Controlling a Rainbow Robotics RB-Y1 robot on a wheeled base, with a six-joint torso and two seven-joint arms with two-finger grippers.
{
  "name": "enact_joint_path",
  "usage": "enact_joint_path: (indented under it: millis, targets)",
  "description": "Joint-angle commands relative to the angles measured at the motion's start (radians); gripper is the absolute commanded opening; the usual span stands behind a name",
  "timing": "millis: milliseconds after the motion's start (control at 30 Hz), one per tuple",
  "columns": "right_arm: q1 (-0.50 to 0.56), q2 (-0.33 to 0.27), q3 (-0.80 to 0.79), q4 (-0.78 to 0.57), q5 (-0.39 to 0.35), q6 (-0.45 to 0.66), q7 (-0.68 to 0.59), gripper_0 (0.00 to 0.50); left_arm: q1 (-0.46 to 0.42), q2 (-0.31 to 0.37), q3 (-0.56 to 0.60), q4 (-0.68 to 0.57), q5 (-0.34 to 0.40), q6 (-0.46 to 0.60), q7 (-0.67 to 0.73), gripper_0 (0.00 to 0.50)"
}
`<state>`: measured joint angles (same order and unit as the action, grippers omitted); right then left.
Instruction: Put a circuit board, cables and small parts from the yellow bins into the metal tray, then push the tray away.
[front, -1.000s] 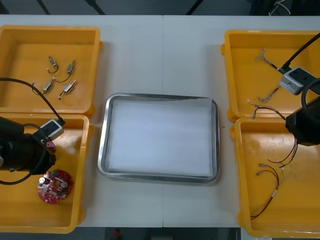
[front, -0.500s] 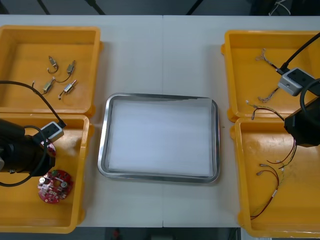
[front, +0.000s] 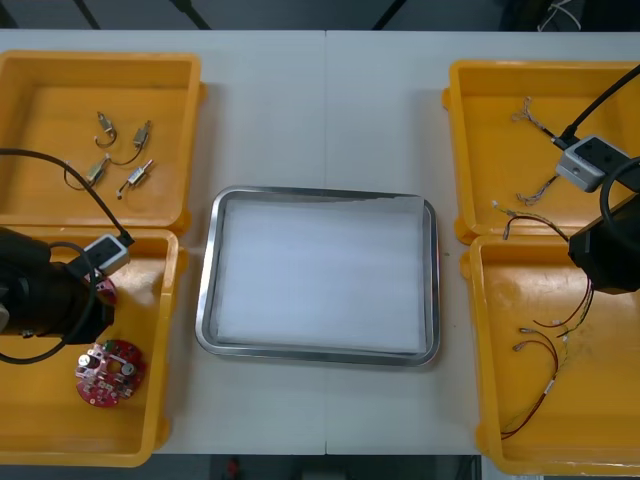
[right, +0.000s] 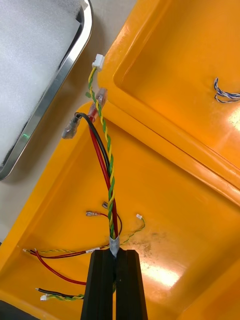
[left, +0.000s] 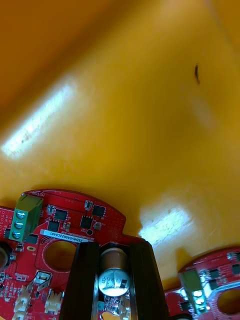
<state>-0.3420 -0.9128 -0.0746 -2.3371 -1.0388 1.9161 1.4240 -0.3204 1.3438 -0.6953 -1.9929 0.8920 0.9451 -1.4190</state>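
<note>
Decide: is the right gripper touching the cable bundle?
Touching. The right wrist view shows the right gripper shut on the cable bundle, clamping its middle above the near yellow bin.

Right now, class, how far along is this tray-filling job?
Done: nothing; the metal tray holds nothing. In hand: the left gripper, in the near-left bin, is shut on a circuit board; the right gripper, over the near-right bin, on a cable bundle. Left: placing both, fetching the small metal parts, pushing the tray.
</note>
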Motion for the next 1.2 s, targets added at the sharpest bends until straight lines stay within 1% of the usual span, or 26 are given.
enact_joint_path:
  millis: [33,200,333,400,567,667,833,900,967,1033,1133,1200]
  targets:
    - [-0.025,-0.040,0.010,-0.027,-0.004,0.004,0.018,0.000,-0.085,0.060,0.016,-0.037,0.058,0.087,-0.066,0.000]
    - [-0.025,-0.040,0.010,-0.027,-0.004,0.004,0.018,0.000,-0.085,0.063,0.119,-0.060,0.105,0.233,-0.054,0.000]
    - [-0.025,-0.040,0.010,-0.027,-0.004,0.004,0.018,0.000,-0.085,0.063,0.154,-0.086,0.113,0.300,-0.037,0.000]
    - [-0.025,-0.040,0.010,-0.027,-0.004,0.004,0.018,0.000,-0.085,0.063,0.181,-0.103,0.134,0.336,-0.001,0.000]
    - [-0.025,-0.040,0.010,-0.027,-0.004,0.004,0.018,0.000,-0.083,0.063,0.238,-0.162,0.146,0.419,0.055,0.000]
    - [-0.025,-0.040,0.010,-0.027,-0.004,0.004,0.018,0.000,-0.054,0.063,0.303,-0.198,0.162,0.469,0.094,0.000]
    - [-0.025,-0.040,0.010,-0.027,-0.004,0.004,0.018,0.000,0.053,0.057,0.484,-0.267,0.225,0.543,0.181,0.000]
    - [-0.025,-0.040,0.010,-0.027,-0.004,0.004,0.018,0.000,0.076,0.054,0.533,-0.287,0.246,0.567,0.203,0.000]
    - [-0.025,-0.040,0.010,-0.027,-0.004,0.004,0.018,0.000,0.083,0.052,0.565,-0.299,0.271,0.593,0.227,0.000]
    - [-0.025,-0.040,0.010,-0.027,-0.004,0.004,0.018,0.000,0.083,0.052,0.608,-0.300,0.314,0.636,0.261,0.000]
    - [-0.025,-0.040,0.010,-0.027,-0.004,0.004,0.018,0.000,0.078,0.041,0.645,-0.299,0.360,0.655,0.298,0.000]
    - [-0.025,-0.040,0.010,-0.027,-0.004,0.004,0.018,0.000,0.070,0.037,0.651,-0.299,0.372,0.658,0.328,0.000]
